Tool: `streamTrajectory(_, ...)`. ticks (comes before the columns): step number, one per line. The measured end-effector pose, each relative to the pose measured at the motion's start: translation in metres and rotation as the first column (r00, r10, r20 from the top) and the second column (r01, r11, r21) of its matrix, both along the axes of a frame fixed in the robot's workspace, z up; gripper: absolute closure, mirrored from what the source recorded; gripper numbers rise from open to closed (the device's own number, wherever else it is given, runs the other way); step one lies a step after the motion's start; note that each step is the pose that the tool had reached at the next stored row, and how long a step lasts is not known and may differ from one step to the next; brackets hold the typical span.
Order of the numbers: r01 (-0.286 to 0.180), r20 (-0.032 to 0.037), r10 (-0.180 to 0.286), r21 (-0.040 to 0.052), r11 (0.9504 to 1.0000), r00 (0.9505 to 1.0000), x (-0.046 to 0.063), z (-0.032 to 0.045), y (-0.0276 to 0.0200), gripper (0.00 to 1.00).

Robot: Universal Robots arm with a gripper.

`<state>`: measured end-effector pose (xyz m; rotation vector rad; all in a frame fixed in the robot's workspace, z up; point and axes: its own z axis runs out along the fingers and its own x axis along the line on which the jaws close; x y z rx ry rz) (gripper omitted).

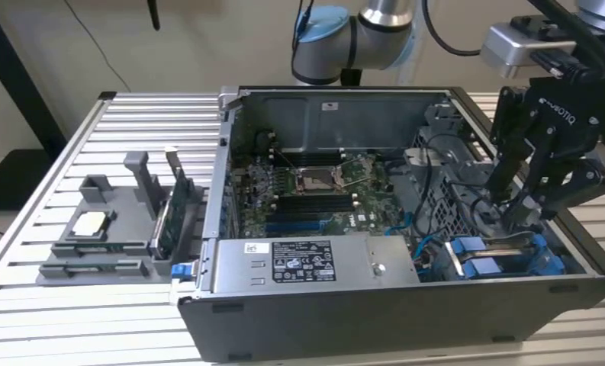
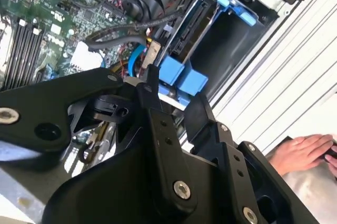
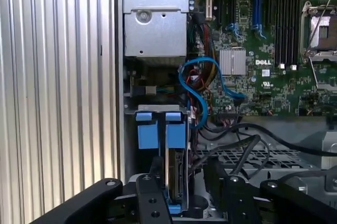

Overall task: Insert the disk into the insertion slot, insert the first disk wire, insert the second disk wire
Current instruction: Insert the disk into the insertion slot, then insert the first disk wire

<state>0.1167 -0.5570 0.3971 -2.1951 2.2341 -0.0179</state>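
Claw was part open and empty, near the blue-railed slot.

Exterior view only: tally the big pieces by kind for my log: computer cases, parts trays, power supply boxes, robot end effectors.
Open computer case: 1
Grey parts tray: 1
Silver power supply box: 1
End effector: 1
Total: 4

computer case on table | tray at exterior view's left
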Motion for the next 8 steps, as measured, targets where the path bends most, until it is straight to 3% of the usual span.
streamTrajectory(2, -0.001, 0.0138, 0.001, -0.0002, 1.0, 0.9999, 0.0, -0.0005, 0.007, 0.53)
streamTrajectory(5, -0.001, 0.0285, 0.001, -0.0002, 1.0, 0.9996, 0.0, -0.0023, 0.0178, 0.53)
streamTrajectory(8, -0.003, 0.0398, 0.003, -0.0006, 1.0, 0.9992, 0.0, -0.0057, 0.0198, 0.53)
